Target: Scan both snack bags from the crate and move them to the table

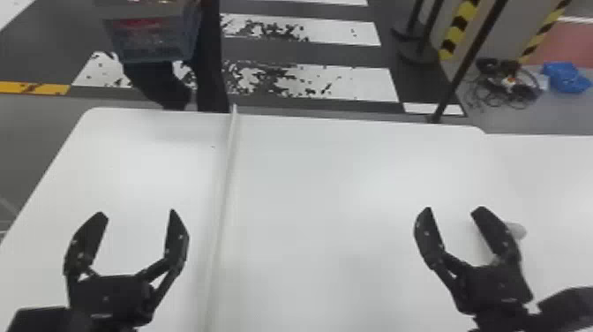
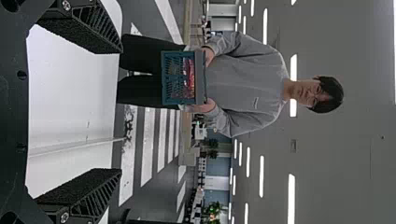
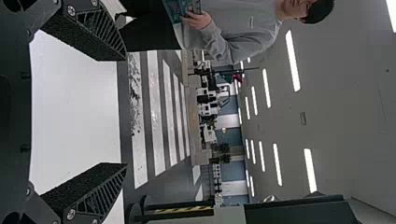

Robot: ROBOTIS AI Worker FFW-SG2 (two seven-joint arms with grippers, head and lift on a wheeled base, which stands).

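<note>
Beyond the table's far edge a person holds up a blue crate (image 1: pixel 152 37); something red shows inside it. In the left wrist view both hands grip the crate (image 2: pixel 180 77), with reddish packaging (image 2: pixel 188 77) behind its slats; separate snack bags cannot be told apart. Over the left part of the white table (image 1: pixel 335 176) my left gripper (image 1: pixel 139 214) stands open, nothing between its fingers. My right gripper (image 1: pixel 453 212) is likewise open and free over the right part. The left gripper (image 2: pixel 121 111) and right gripper (image 3: pixel 126 112) also show spread fingers in their wrist views.
A raised white strip (image 1: pixel 225 176) runs front to back across the table. A small whitish object (image 1: pixel 516 230) lies beside my right gripper's outer finger. Past the far edge stand a slanting dark pole (image 1: pixel 463 66) and, on the floor, cables (image 1: pixel 507 86) and a blue bundle (image 1: pixel 564 77).
</note>
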